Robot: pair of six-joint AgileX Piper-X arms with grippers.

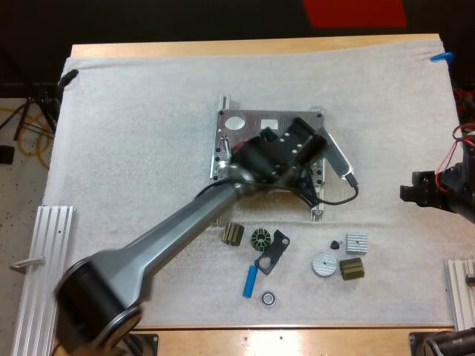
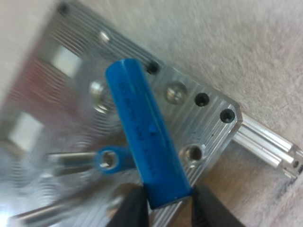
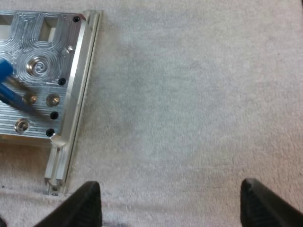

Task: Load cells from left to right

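1. Fixture [image 1: 245, 122]: a machined metal plate on the white mat [image 1: 148, 148], which covers the wooden surface [image 1: 223, 47]. My left arm reaches across the plate.
2. Left fingers [image 2: 135, 208]: clamped on one end of a blue cell [image 2: 144, 127], pressing on it from both sides. The cell hangs tilted over the fixture, near the corner with the dark bolt holes.
3. Second blue cylinder [image 2: 111, 160]: seen end-on at the fixture, just beside the held cell. I cannot tell whether it is fully seated.
4. Right fingers [image 3: 83, 205]: spread wide and holding nothing, over bare mat to the right of the fixture, well apart from it.
5. Spare blue cylinder [image 1: 251, 282]: lying loose on the mat on my side of the fixture.
6. Small parts, all on my side of the fixture:
   - a dark toothed ring [image 1: 260, 239]
   - a black bracket [image 1: 273, 252] touching the ring
   - a silver disc [image 1: 322, 263] further right
   - a finned silver block [image 1: 356, 242] near the disc
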